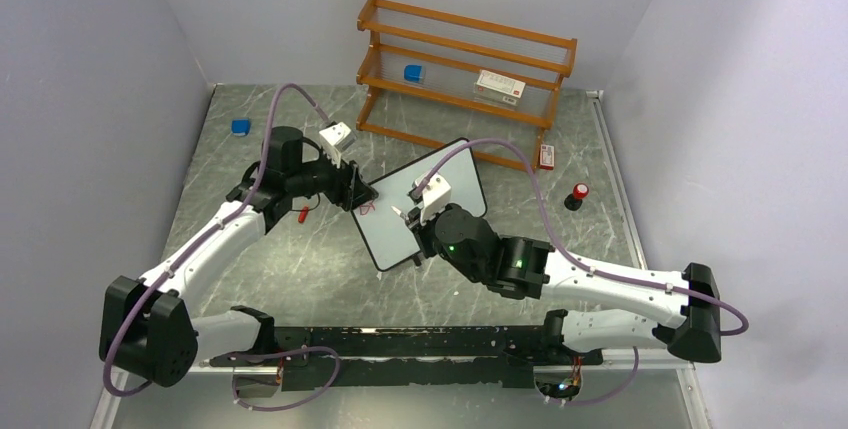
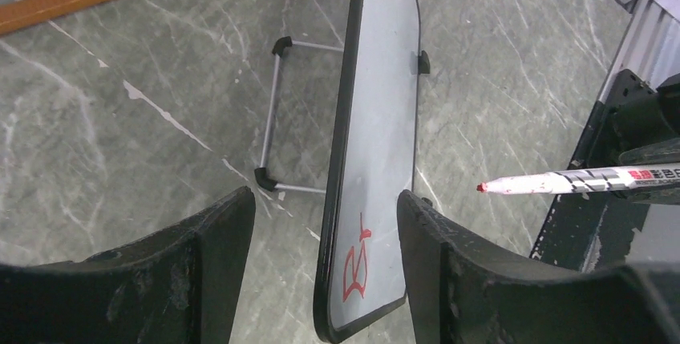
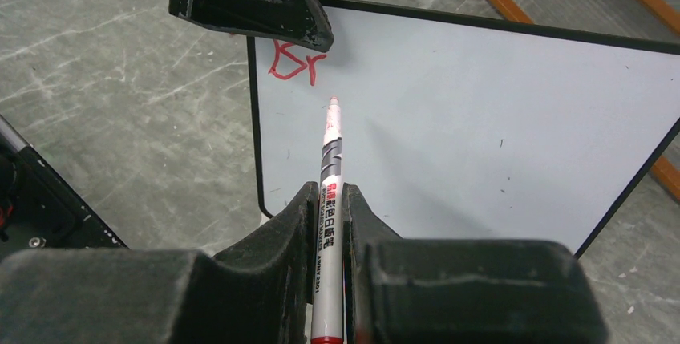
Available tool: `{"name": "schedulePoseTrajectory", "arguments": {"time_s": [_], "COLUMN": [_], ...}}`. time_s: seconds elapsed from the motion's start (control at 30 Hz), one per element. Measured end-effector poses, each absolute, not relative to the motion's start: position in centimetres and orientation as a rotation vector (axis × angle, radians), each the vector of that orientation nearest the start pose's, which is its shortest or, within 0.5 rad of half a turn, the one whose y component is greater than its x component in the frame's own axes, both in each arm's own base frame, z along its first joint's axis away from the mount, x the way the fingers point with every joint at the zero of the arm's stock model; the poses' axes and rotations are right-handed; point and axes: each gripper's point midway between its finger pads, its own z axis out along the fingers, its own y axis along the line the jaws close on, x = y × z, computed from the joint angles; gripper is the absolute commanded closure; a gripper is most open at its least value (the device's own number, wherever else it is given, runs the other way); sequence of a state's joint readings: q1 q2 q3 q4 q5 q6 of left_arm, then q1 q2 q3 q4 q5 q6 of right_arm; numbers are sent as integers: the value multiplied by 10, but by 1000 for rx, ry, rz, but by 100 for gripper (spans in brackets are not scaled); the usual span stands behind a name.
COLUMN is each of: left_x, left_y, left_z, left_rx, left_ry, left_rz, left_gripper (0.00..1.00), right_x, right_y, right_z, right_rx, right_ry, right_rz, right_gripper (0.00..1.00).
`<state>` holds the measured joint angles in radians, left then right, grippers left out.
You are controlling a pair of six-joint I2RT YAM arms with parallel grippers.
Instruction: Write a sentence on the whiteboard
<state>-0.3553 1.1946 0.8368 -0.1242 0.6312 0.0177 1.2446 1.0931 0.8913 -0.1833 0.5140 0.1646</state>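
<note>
The whiteboard stands tilted on its wire stand in the middle of the table, with red strokes at its far left corner. My left gripper is open and straddles that corner. A gap shows between the board's back and the left finger, while the right finger stands close by the board's face. My right gripper is shut on a white marker with red lettering. The marker's red tip hovers just off the board, a little below the strokes.
A wooden shelf stands behind the board, holding a blue object and a white box. On the table lie a blue piece, a small red and white box, a red-topped black item and a red cap.
</note>
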Motion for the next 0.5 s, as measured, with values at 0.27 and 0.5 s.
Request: {"name": "schedulePoseTrajectory", "arguments": {"time_s": [0.27, 0.5], "left_x": [285, 283], "left_y": [-223, -227], "left_z": [184, 170], "left_rx": [755, 755], "left_ry": [1947, 1994], "left_rz": [-939, -993], "left_gripper": [32, 37], "right_x": [190, 192], "right_y": [303, 306], "right_z": [231, 229], "right_rx": [-693, -703], "right_ry": [1791, 1782], "right_rz": [427, 402], "right_gripper": [100, 100]}}
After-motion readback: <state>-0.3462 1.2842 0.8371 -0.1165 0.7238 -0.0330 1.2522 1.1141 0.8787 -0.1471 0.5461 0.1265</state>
